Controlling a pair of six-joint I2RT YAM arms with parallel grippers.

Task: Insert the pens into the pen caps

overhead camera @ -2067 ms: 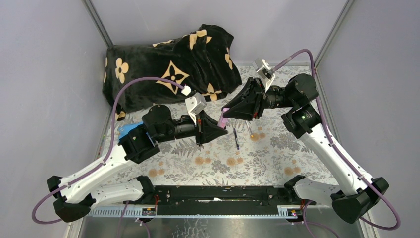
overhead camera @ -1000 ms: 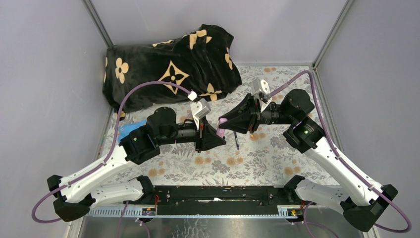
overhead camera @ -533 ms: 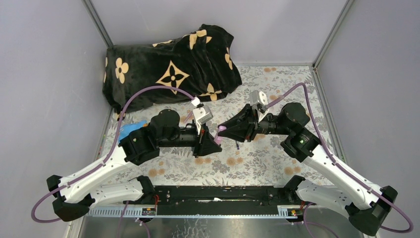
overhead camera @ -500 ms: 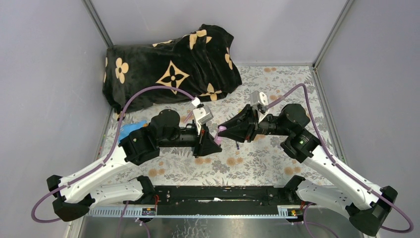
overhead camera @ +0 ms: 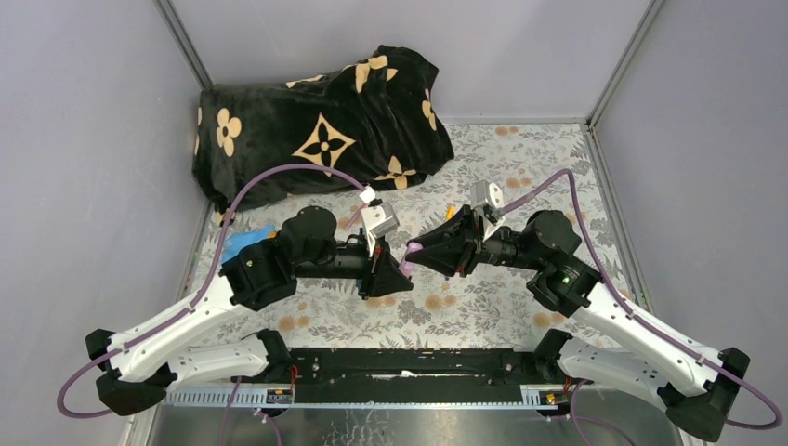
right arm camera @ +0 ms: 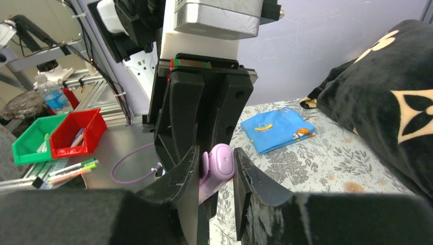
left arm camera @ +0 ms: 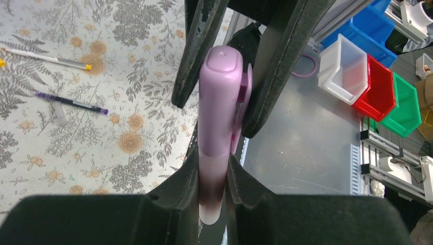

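left gripper (overhead camera: 405,271) just beside right gripper (overhead camera: 413,251), blanket (overhead camera: 316,116) well apart

Left tool (overhead camera: 405,277), right tool (overhead camera: 412,253) tip-to-tip, both clamped.

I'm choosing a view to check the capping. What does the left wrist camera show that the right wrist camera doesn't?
Only left wrist: the lilac cap side-on with the held pen running into it, plus a white pen and a dark pen lying on the tablecloth. Only right wrist: a blue printed sheet and the black blanket. Both: the lilac cap clamped by the right gripper, with the left gripper opposite it on the held pen.
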